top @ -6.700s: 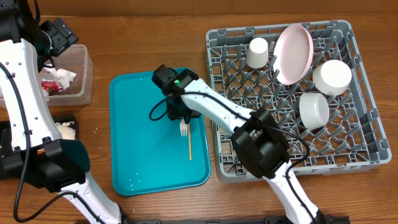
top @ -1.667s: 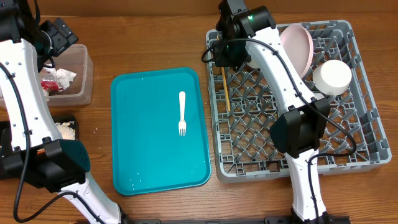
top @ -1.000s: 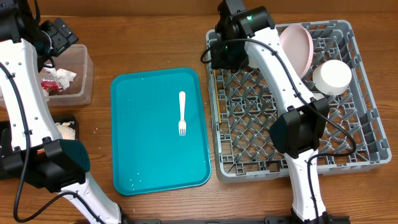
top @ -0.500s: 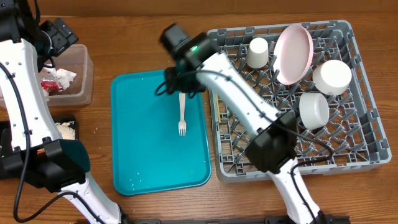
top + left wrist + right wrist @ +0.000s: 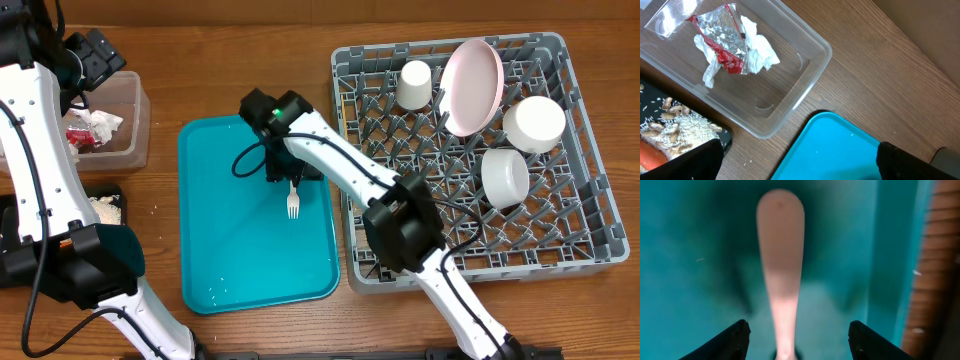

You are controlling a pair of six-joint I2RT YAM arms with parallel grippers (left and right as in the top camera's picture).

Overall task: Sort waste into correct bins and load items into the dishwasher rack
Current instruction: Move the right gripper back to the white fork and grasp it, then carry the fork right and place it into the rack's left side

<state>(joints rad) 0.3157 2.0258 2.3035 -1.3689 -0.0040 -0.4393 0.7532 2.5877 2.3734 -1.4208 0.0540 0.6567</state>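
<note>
The white fork (image 5: 293, 205) lies on the teal tray (image 5: 230, 250). My right gripper (image 5: 286, 176) is open and low over the fork. In the right wrist view its fingers (image 5: 805, 341) straddle the fork's handle (image 5: 780, 255) without touching it. The grey rack (image 5: 560, 250) holds the white cup (image 5: 414, 84), the pink plate (image 5: 472, 85) and two white bowls (image 5: 534, 123) (image 5: 504, 176). I cannot make out the wooden stick. My left gripper (image 5: 95, 52) is open and empty (image 5: 795, 161) above the clear tub (image 5: 807, 82). That tub holds the red-and-silver wrapper (image 5: 722, 42) and the white napkin (image 5: 759, 50).
The black tray (image 5: 722, 142) at the front left holds beige grain scraps (image 5: 675, 122) and an orange carrot (image 5: 650, 157). It also shows in the overhead view (image 5: 105, 190). The teal tray's right rim lies close to the rack's left wall (image 5: 340, 150).
My right arm has swung from the rack's back left corner to the teal tray and come down over the fork. The left arm has not moved.
</note>
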